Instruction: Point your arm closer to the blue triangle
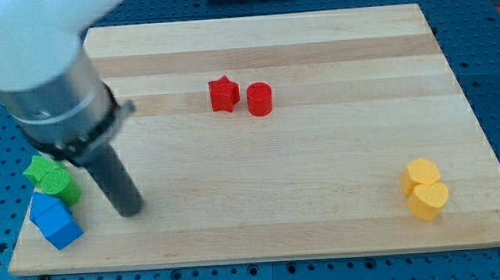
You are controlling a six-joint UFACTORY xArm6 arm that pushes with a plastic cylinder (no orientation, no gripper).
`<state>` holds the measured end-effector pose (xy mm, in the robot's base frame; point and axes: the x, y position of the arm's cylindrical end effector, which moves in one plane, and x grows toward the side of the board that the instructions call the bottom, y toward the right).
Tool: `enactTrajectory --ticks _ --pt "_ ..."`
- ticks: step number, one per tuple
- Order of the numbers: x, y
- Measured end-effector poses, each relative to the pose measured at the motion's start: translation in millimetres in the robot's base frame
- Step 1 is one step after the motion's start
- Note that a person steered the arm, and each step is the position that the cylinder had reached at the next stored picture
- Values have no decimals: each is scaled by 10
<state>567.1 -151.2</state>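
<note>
Two blue blocks sit at the board's lower left corner: a blue cube (60,227) and a smaller blue block (42,203) behind it, possibly the triangle, partly hidden. My tip (129,210) rests on the board just to the right of them, about a block's width away, touching neither. The arm's grey body reaches in from the view's top left and covers part of that corner.
A green star (39,167) and a green cylinder (59,185) sit just above the blue blocks. A red star (223,94) and a red cylinder (259,99) stand at the top middle. Two yellow blocks (424,188) lie at the lower right.
</note>
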Motion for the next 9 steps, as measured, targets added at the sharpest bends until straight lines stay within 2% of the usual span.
enactTrajectory --ticks 1,2,4,6,9 --pt "505 231" --pt "517 171" --pt "511 -950" --pt "433 -1523" --pt "-119 -1529"
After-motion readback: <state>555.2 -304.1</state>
